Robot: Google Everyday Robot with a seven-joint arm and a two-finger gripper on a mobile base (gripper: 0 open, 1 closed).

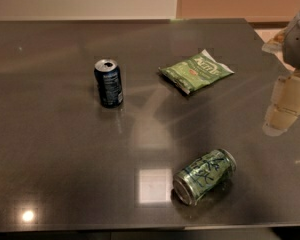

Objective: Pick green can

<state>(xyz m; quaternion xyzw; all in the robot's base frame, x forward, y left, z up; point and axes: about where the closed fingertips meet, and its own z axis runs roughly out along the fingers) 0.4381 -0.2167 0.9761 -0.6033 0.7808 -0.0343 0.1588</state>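
The green can (205, 175) lies on its side on the dark grey table (65, 149), near the front right. It is light green with dark scribbled lettering, and one silver end faces the front left. My gripper (286, 104) is at the right edge of the view, raised above the table, up and to the right of the can and well apart from it.
A dark blue can (108, 83) stands upright at the middle left, its top open. A flat green snack bag (196, 71) lies at the back middle. The table's right edge is by the arm and its front edge is just below the green can.
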